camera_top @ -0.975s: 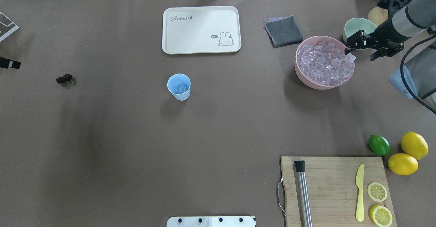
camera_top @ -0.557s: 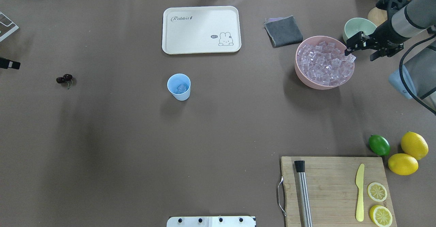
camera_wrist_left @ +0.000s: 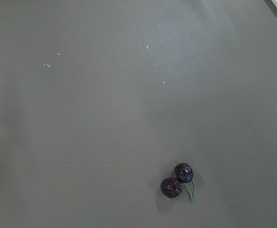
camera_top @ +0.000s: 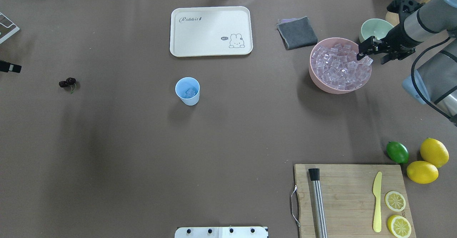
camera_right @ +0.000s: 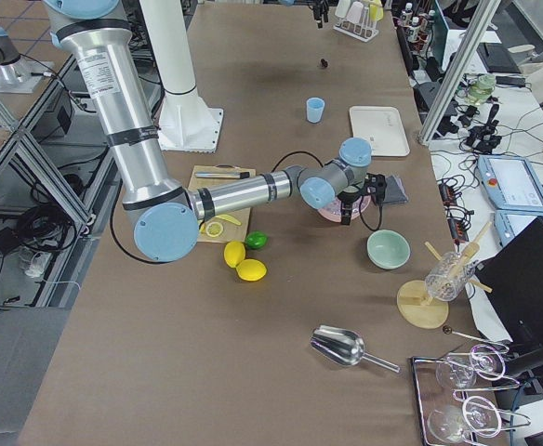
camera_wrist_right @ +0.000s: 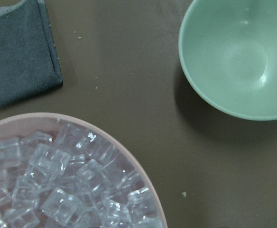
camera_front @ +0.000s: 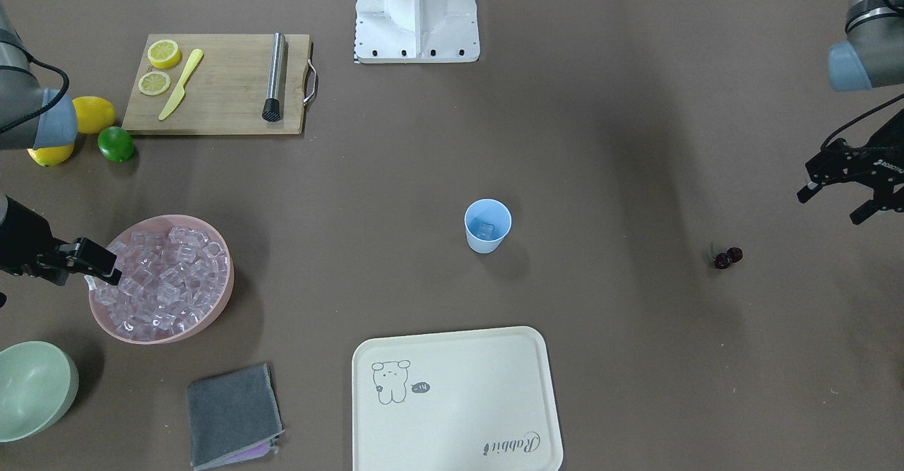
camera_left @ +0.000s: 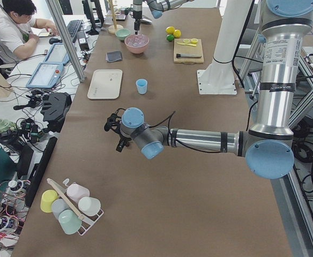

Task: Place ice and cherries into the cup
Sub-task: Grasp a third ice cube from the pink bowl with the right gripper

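Note:
The light-blue cup point(camera_top: 187, 91) stands upright mid-table with one clear cube inside, also visible in the front view point(camera_front: 487, 225). A heap of ice point(camera_top: 338, 66) fills the pink bowl point(camera_top: 316, 79). My right gripper point(camera_top: 370, 59) hangs open over that bowl's right rim, with nothing clamped between its fingers. The cherries point(camera_top: 68, 83) lie on the mat far to the left, and they show low in the left wrist view point(camera_wrist_left: 177, 179). Open and empty, my left gripper point(camera_front: 833, 204) hovers a little way from the cherries point(camera_front: 727, 256).
A cream tray point(camera_top: 211, 31) and a grey cloth point(camera_top: 297, 33) lie at the far side. A pale green bowl point(camera_top: 375, 29) stands behind the pink bowl. At the near right are a cutting board point(camera_top: 351, 198) with muddler, knife and lemon slices, a lime point(camera_top: 397, 152) and two lemons.
My right gripper has shifted slightly left and farther back over the pink bowl's rim, still open. The cup, the cherries and the left arm have not moved.

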`<state>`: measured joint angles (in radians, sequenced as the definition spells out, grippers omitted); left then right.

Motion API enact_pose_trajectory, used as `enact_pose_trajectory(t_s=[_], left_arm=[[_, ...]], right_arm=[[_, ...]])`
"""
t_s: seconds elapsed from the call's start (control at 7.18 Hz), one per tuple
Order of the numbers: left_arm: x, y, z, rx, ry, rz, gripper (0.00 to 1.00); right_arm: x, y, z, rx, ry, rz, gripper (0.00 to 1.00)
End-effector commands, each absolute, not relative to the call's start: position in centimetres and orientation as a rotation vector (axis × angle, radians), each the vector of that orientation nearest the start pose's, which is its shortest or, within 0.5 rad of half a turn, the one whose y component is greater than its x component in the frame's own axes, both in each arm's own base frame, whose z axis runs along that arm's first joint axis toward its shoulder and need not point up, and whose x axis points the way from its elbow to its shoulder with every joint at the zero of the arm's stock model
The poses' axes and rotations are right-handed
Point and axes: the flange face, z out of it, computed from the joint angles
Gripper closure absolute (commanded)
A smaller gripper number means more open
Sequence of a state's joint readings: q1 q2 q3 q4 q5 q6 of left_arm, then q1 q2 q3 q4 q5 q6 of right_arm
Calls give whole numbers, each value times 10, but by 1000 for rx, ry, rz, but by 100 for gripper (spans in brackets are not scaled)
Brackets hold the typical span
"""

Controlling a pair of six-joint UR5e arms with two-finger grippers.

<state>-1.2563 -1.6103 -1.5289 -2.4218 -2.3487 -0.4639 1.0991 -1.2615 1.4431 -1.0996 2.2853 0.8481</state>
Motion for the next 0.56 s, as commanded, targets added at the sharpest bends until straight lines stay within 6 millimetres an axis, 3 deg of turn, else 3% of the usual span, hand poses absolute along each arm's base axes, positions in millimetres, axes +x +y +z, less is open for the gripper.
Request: enact_pose_trajectory(t_s=[0.0,0.42], left_arm=[[102,-520,561,473,979,199,2],[103,-521,561,473,979,199,2]], right_arm=[[-232,-603,505,95,-945,108,25],[-231,-602,495,105,-959,102,25]])
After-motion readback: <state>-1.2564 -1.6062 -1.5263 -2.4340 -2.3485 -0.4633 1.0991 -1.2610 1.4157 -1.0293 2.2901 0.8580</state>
